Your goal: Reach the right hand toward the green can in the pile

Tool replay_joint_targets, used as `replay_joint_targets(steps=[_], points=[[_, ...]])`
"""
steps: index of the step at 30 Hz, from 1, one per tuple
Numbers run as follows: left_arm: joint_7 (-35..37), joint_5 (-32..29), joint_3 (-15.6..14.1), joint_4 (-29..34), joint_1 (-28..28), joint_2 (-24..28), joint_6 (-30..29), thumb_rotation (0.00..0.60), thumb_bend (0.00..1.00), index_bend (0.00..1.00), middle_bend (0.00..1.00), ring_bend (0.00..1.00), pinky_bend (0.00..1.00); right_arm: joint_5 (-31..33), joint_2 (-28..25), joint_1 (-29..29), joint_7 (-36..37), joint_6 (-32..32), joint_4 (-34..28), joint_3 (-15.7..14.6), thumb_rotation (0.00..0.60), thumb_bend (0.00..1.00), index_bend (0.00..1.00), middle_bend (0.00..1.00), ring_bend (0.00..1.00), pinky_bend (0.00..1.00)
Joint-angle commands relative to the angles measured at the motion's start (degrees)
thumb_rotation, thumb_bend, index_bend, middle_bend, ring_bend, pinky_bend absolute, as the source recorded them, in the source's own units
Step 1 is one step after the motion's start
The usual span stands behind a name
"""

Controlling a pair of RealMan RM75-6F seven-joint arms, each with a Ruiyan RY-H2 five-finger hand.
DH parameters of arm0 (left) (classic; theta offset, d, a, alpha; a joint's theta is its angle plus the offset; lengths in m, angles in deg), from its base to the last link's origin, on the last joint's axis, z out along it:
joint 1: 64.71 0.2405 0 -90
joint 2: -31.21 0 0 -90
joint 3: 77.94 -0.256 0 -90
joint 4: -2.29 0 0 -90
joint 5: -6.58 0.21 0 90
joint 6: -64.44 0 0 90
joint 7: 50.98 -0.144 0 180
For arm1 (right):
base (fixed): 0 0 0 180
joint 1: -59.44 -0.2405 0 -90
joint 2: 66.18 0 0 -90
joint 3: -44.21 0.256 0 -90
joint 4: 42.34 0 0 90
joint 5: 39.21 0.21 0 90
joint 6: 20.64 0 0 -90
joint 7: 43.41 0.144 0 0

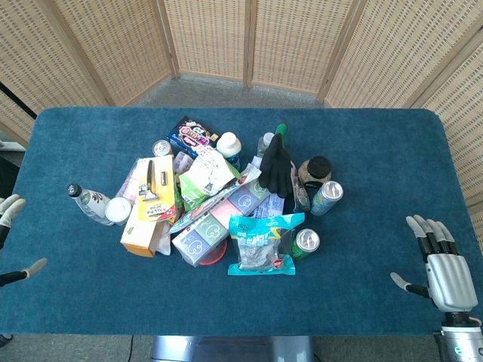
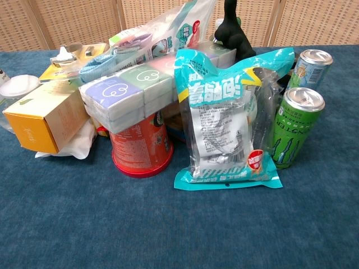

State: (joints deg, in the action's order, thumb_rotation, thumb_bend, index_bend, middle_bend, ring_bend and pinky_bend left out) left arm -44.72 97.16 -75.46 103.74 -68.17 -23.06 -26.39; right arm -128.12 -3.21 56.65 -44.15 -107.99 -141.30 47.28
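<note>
The green can (image 1: 306, 243) stands upright at the near right edge of the pile, its silver top showing; in the chest view the green can (image 2: 294, 130) sits just right of a teal snack bag (image 2: 230, 120). My right hand (image 1: 440, 265) rests open over the near right corner of the blue table, fingers apart and pointing away, well to the right of the can and holding nothing. My left hand (image 1: 10, 226) shows only partly at the left edge, fingers spread, empty. Neither hand appears in the chest view.
A second, paler can (image 1: 326, 197) stands behind the green one beside a dark-lidded jar (image 1: 315, 172) and a black glove (image 1: 276, 166). The pile also holds tissue packs (image 1: 200, 240), a yellow box (image 1: 148, 211), a bottle (image 1: 90, 202) and a red tub (image 2: 140, 147). Wicker screens stand behind.
</note>
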Motion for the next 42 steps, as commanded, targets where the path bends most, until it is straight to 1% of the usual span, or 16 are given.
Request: replay_joint_targets(steps=[1,5,11,14,18,23,29,33,38,42], points=[[-0.1,0.3,0.1,0.1,-0.1,0.1,0.1,0.6,0.0,0.04,0.0,0.0,0.0,0.1,-0.2,0.1,0.4,0.3,0.2,-0.3,0.598,0.0,0.0,0.0,0.0,0.0],[-0.4,0.6,0.1,0.3,-0.3,-0.2,0.1,0.6,0.0,0.04,0.0,0.0,0.0,-0.1,-0.4,-0.2,2.8,1.4,0.2,-0.9,0.598,0.0,0.0,0.0,0.0,0.0],[-0.6,0.5,0.1,0.2,-0.7,-0.6,0.8,0.6,0.0,0.04,0.0,0.0,0.0,-1.7,0.3,-1.6,12.2,5.0,-0.8,-2.6,0.598,0.0,0.0,0.0,0.0,0.0],[-0.8,0.2,0.2,0.3,-0.7,-0.6,0.9,0.6,0.0,0.04,0.0,0.0,0.0,-2.2,2.1,-2.5,15.4,7.2,-0.6,-3.4,0.599,0.0,0.0,0.0,0.0,0.0],[-0.7,0.4,0.1,0.7,-0.5,-0.5,0.5,0.6,0.0,0.04,0.0,0.0,0.0,-2.7,6.4,-4.2,17.7,10.1,0.2,-3.9,0.6,0.0,0.0,0.0,0.0,0.0],[-0.1,0.6,0.1,0.9,0.0,-0.1,-0.4,0.6,0.0,0.04,0.0,0.0,0.0,-3.3,10.9,-6.2,16.0,11.6,-0.3,-3.1,0.6,0.0,0.0,0.0,0.0,0.0],[-0.4,0.5,0.0,0.8,0.0,-0.2,-0.1,0.6,0.0,0.04,0.0,0.0,0.0,0.4,14.4,-8.9,14.5,14.7,-1.8,-0.4,0.6,0.0,0.0,0.0,0.0,0.0],[-0.8,0.2,0.1,0.8,-0.1,-0.3,0.2,0.6,0.0,0.04,0.0,0.0,0.0,1.8,16.9,-10.1,12.6,15.5,-2.4,0.6,0.6,0.0,0.0,0.0,0.0,0.0],[-0.9,0.0,0.1,0.7,-0.1,-0.3,0.2,0.6,0.0,0.04,0.0,0.0,0.0,3.2,20.4,-10.8,10.3,15.5,-1.0,1.2,0.6,0.0,0.0,0.0,0.0,0.0],[-0.8,-0.3,0.2,0.6,0.0,-0.3,0.2,0.6,0.0,0.04,0.0,0.0,0.0,4.4,22.6,-10.9,10.3,15.1,0.8,1.7,0.6,0.0,0.0,0.0,0.0,0.0]])
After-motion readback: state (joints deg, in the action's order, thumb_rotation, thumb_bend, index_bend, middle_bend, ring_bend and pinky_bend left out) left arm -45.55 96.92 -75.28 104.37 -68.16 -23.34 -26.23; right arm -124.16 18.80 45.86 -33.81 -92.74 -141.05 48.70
